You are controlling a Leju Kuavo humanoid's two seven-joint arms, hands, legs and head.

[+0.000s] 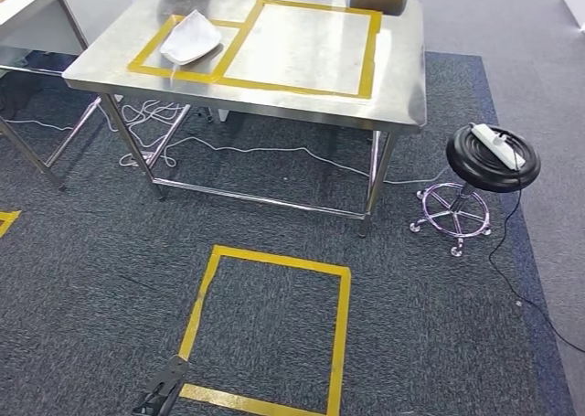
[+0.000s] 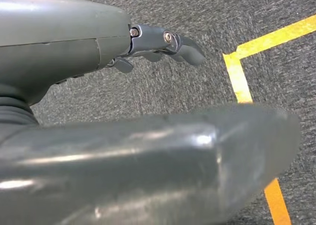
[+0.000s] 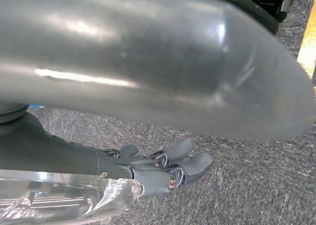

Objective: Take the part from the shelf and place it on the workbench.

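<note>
Left hand: grey many-fingered left hand [image 2: 164, 42] hangs over the dark grey carpet [image 1: 428, 325], fingers loosely apart, nothing in them.
Right hand: grey right hand [image 3: 168, 170] also hangs above carpet, fingers slightly curled but apart, holding nothing.
Part: white rounded moulded part [image 1: 189, 37] lies on the stainless-steel workbench [image 1: 400, 69], inside the smaller yellow-taped rectangle [image 1: 148, 55].
Floor: yellow tape square [image 1: 339, 325] in front of the bench.
Stool: black round stool [image 1: 483, 165] beside the bench carries a white power strip [image 1: 498, 145].
</note>
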